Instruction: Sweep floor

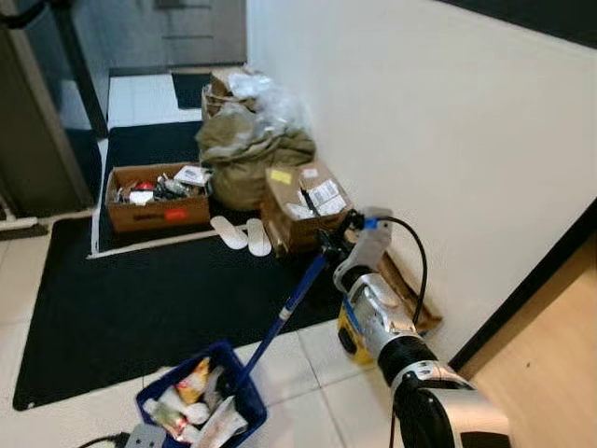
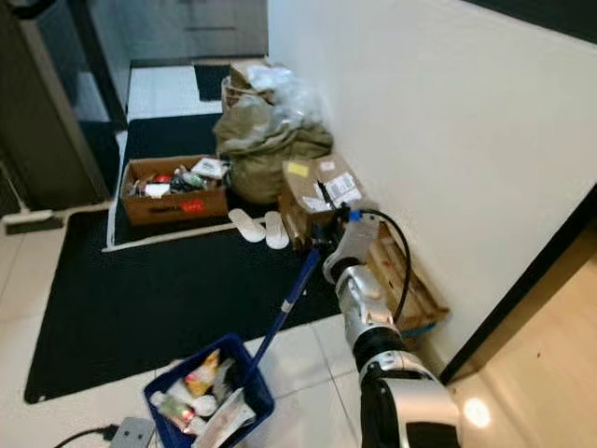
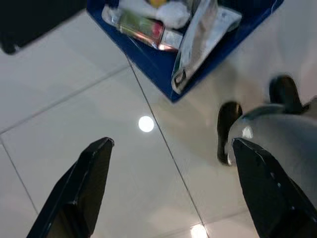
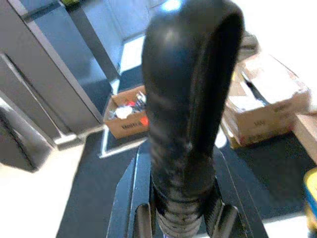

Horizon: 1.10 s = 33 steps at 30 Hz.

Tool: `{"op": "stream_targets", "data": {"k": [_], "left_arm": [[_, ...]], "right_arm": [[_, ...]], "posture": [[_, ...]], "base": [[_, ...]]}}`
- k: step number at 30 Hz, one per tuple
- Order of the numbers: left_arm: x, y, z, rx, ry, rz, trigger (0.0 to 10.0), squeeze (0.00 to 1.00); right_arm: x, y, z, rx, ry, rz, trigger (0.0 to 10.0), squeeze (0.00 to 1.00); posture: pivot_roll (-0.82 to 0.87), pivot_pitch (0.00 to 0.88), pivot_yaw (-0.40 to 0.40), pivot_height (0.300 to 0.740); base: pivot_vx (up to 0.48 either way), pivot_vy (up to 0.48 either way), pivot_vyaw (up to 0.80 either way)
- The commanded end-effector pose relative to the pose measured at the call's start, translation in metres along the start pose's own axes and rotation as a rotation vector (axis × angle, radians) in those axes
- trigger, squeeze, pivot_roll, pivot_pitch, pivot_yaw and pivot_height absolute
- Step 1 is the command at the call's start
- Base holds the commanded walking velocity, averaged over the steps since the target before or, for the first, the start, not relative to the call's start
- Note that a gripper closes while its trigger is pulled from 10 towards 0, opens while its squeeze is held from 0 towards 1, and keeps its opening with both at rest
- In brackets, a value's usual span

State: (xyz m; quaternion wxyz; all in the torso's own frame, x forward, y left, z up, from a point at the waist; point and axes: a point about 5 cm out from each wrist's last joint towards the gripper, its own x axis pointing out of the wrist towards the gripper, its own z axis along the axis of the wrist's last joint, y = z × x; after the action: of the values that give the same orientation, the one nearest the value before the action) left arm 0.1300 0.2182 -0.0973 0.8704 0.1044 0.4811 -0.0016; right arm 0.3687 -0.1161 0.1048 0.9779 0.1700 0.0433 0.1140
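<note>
Right jaws (image 1: 328,245) clamped on the black looped grip of the long blue-handled dustpan (image 1: 284,313) | left jaws (image 3: 166,191) apart above the white tiled floor (image 3: 74,119) | dustpan handle slants down-left to its near blue plastic pan (image 1: 244,397) by the black mat (image 1: 140,299) | white labels on brown cardboard box (image 1: 303,201) unreadable
</note>
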Motion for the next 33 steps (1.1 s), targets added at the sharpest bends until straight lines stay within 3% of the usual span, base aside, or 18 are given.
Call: {"op": "stream_targets", "data": {"k": [1,9,13,33], "left_arm": [[-0.002,0.003,-0.008,0.009,0.026,0.005,10.0,0.00],[-0.002,0.002,-0.009,0.013,0.031,0.000,10.0,0.00],[-0.002,0.002,-0.008,0.015,0.030,-0.001,10.0,0.00],[-0.001,0.000,-0.006,0.014,0.025,-0.002,10.0,0.00]], "right_arm": [[0.004,0.007,0.012,0.022,-0.064,0.024,10.0,0.00],[0.004,0.009,0.013,0.022,-0.071,0.036,10.0,0.00],[0.004,0.011,0.013,0.011,-0.073,0.052,10.0,0.00],[0.009,0.024,0.018,0.059,-0.087,0.099,10.0,0.00]], "posture": [[0.07,0.000,-0.064,0.740],[0.07,0.000,-0.066,0.740],[0.08,0.000,-0.067,0.740],[0.09,0.000,-0.077,0.740]], "base": [[0.394,0.000,0.00],[0.398,0.000,0.00],[0.401,0.000,0.80],[0.407,0.000,0.00]]}}
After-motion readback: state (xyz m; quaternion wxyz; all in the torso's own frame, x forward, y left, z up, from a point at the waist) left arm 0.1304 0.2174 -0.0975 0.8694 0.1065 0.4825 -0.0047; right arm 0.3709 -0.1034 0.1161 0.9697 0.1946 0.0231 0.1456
